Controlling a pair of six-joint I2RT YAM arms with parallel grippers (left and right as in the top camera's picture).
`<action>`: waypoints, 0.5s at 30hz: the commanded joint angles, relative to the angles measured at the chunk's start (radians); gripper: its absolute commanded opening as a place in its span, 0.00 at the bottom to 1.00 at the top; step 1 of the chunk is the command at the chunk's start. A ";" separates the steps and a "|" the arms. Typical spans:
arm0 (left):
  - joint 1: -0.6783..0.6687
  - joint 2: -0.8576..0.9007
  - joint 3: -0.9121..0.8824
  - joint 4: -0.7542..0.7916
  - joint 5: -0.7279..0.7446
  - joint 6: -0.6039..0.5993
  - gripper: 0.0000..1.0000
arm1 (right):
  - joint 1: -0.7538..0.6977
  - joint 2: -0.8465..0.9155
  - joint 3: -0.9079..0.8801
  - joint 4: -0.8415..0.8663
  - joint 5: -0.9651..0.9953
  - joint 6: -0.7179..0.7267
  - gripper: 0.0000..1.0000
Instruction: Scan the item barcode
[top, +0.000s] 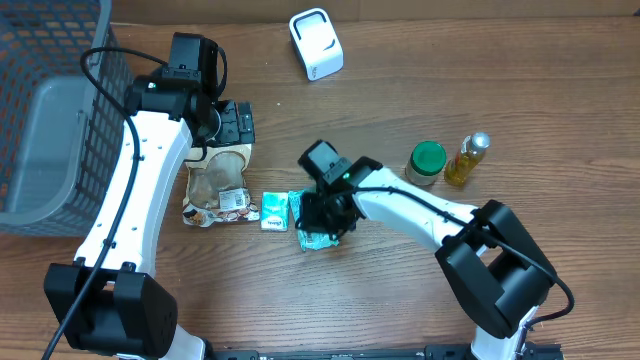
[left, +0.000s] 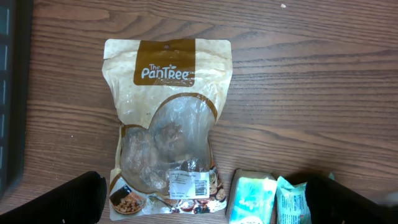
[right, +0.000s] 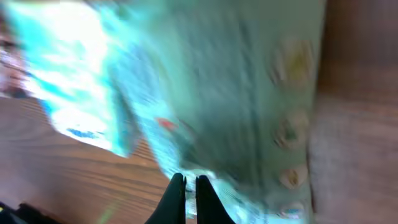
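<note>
Brown wood-grain table (top: 400, 300), evenly lit.

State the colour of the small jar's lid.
Green; the jar lid shows best in the overhead view.

Overhead looks down on all; wrist views, closer, share the teal packet (top: 312, 241)

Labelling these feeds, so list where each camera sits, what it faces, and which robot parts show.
Overhead: above the table, facing straight down; left arm and right arm show.
Left wrist: over the snack bag, facing down; open jaws' tips at bottom corners.
Right wrist: close to the green packet; shut jaws on its edge.
Shared: overhead and left wrist both show snack bag and green packet.
</note>
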 joint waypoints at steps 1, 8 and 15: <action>0.005 0.002 0.015 0.000 0.005 0.019 1.00 | -0.016 -0.042 0.046 0.029 0.029 -0.056 0.04; 0.005 0.002 0.015 0.000 0.005 0.019 1.00 | -0.029 -0.027 0.044 0.063 0.080 -0.056 0.04; 0.005 0.002 0.015 0.000 0.005 0.019 0.99 | -0.016 0.013 0.035 0.109 0.085 -0.052 0.04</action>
